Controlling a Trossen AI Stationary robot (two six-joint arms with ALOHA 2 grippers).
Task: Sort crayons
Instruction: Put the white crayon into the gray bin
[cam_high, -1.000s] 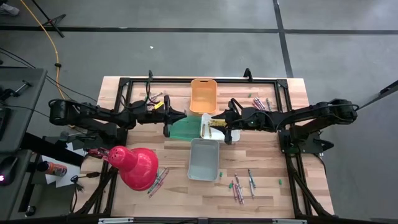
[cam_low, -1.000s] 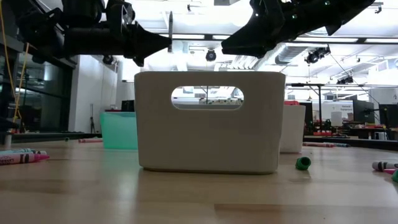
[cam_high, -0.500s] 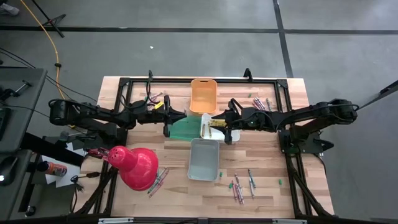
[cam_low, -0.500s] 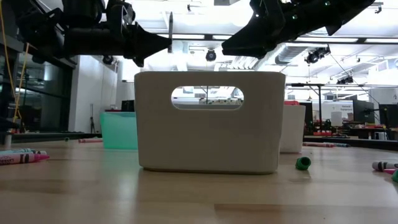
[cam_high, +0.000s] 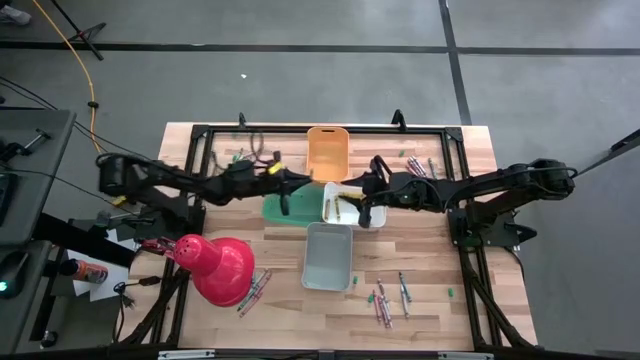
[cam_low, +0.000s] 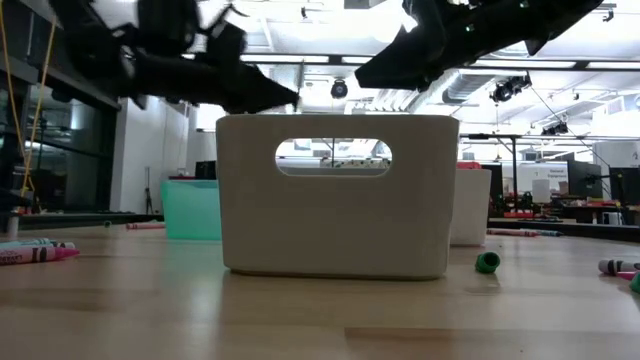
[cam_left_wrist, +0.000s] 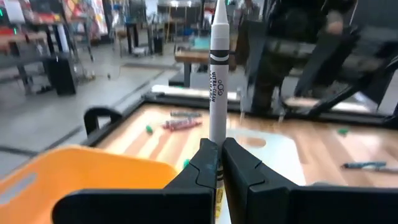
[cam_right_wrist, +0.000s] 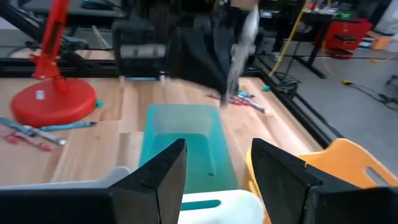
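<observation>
Left wrist view: my left gripper (cam_left_wrist: 219, 163) pinches a white crayon (cam_left_wrist: 217, 74) upright w/ black bands & small print I can't read, tip well above my fingers, over the green bin (cam_high: 282, 207). My right gripper (cam_right_wrist: 214, 171) hangs spread above the white bin (cam_high: 352, 207)

Only readable text: small black vertical print on the white crayon (cam_left_wrist: 216, 93) pinched upright in the left claw (cam_left_wrist: 220, 163), seemingly "ULTRA-CLEAN", with a tiny logo above it. The second line there is too small to read.
</observation>
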